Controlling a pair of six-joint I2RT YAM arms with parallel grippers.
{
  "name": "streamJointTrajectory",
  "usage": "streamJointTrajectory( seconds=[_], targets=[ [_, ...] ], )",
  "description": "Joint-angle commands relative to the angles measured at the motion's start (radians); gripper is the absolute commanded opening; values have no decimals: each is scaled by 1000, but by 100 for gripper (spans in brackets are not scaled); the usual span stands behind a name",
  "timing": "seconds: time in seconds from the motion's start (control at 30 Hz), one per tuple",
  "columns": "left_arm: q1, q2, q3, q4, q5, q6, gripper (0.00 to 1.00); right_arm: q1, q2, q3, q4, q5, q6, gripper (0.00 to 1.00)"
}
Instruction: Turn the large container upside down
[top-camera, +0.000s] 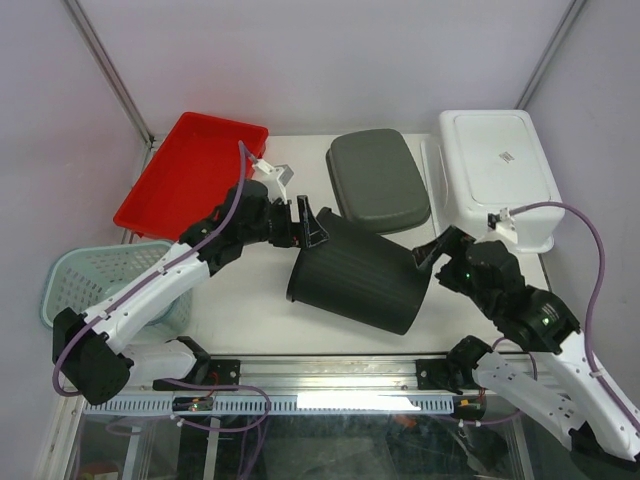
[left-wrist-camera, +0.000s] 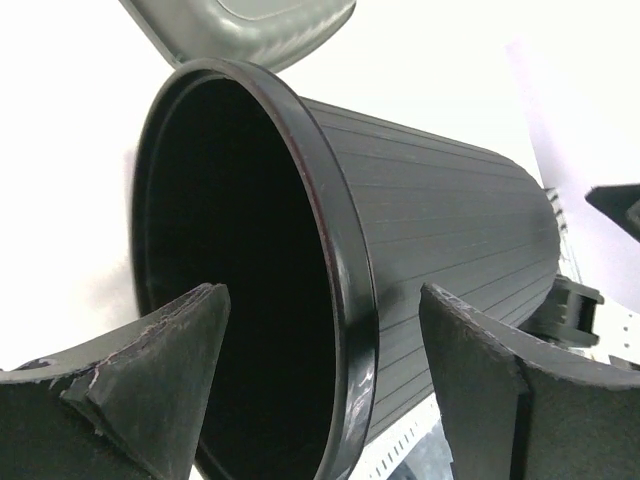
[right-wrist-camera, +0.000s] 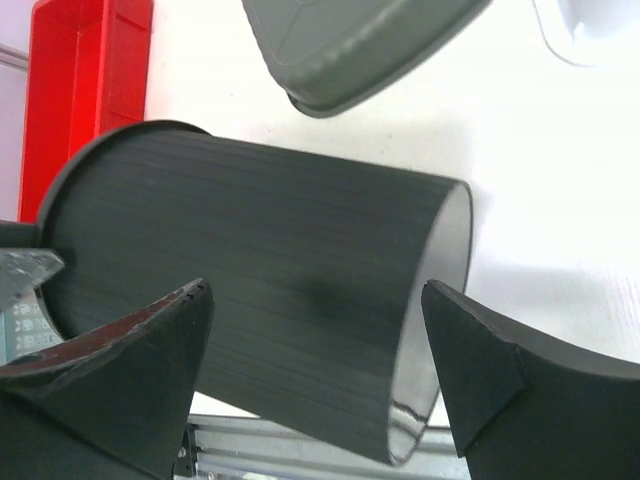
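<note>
The large container (top-camera: 360, 280), a dark ribbed plastic bin, lay on its side in the middle of the desk (top-camera: 250, 315), with its mouth toward the left of the overhead frame and its closed base toward the right. It looked light and fairly stiff, though the thin wall would probably flex and the ribbed side might slip. The rolled rim seemed the surest hold.

The left gripper (top-camera: 308, 227) sat at that rim with its fingers (left-wrist-camera: 160, 380) apart, one before the dark mouth and one outside the wall, clamping nothing. The right gripper (top-camera: 427, 253) was at the base end, its fingers (right-wrist-camera: 140, 370) likewise spread.

A teal basket (top-camera: 85, 280) stood at lower left. Farther back, a grey lid (top-camera: 378, 180) lay just beyond the container and was likeliest to obstruct its swing. A red tray (top-camera: 190, 170) sat at upper left and a white tub (top-camera: 495, 170) at upper right.
</note>
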Motion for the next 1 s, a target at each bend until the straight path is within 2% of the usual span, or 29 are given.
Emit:
streamJointTrajectory(
  seconds=[0.0,0.07,0.13,0.27,0.5,0.63,0.8,0.97],
  targets=[
    [-6,-13,94,-93,-70,87,79,-2,-98,-29,-100,0,93,88],
    [-8,-13,101,-120,-79,104,73,0,-130,-48,-125,5,115,86],
    [-7,-17,102,-150,-101,109,60,-1,-154,-70,-158,10,154,84],
    [-8,-34,74,-157,-104,109,43,-2,-202,-148,-80,-60,168,75],
    [-8,-26,43,-155,-98,108,20,-1,-246,-256,137,-210,153,47],
    [-8,-33,27,-149,-100,105,13,-1,-271,-265,223,-285,118,30],
    [-10,-21,3,-129,-76,90,9,-2,-268,-224,312,-380,88,9],
    [-32,-3,-7,-102,-70,73,9,-2,-210,-140,374,-457,49,3]
  ],
)
